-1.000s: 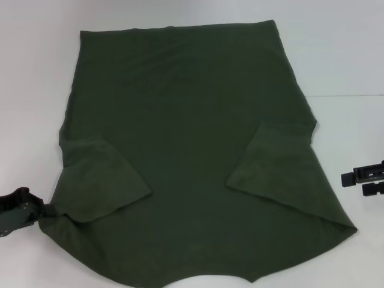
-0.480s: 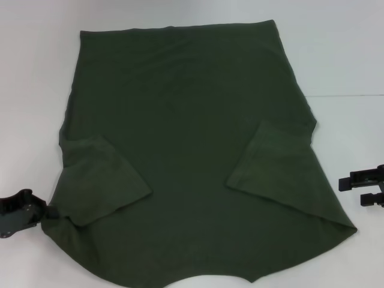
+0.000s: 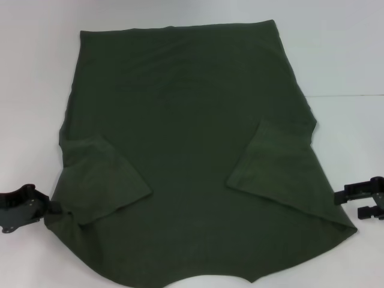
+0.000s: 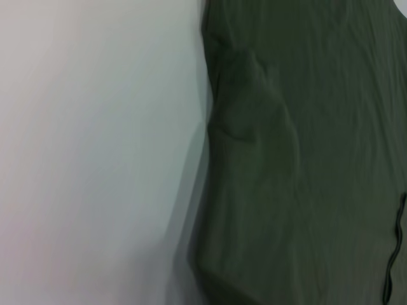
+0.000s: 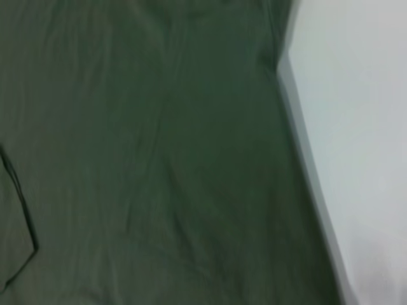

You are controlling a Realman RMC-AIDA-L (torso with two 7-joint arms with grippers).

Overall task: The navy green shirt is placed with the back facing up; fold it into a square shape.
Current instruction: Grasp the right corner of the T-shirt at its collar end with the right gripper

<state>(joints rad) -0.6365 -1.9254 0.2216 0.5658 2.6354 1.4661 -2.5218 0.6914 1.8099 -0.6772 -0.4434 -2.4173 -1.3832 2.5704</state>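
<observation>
While low beside the navy green shirt (image 3: 186, 150), left gripper (image 3: 45, 207) pinching its edge, right gripper (image 3: 345, 201) spread

Light is bright and even across the white worktop (image 3: 336, 54), which reads almost washed out in the head view, with no hard glare spots. The shirt (image 3: 186, 144) stays dark and low in contrast, so its folds show only as faint tonal steps. Shadows are soft: a thin grey band runs along the cloth's edge in both wrist views, on the worktop just beside the hem. The head view is reasonably sharp, softening slightly toward its corners. Both wrist views are blurred and out of focus, the fabric weave lost and edges smeared.
</observation>
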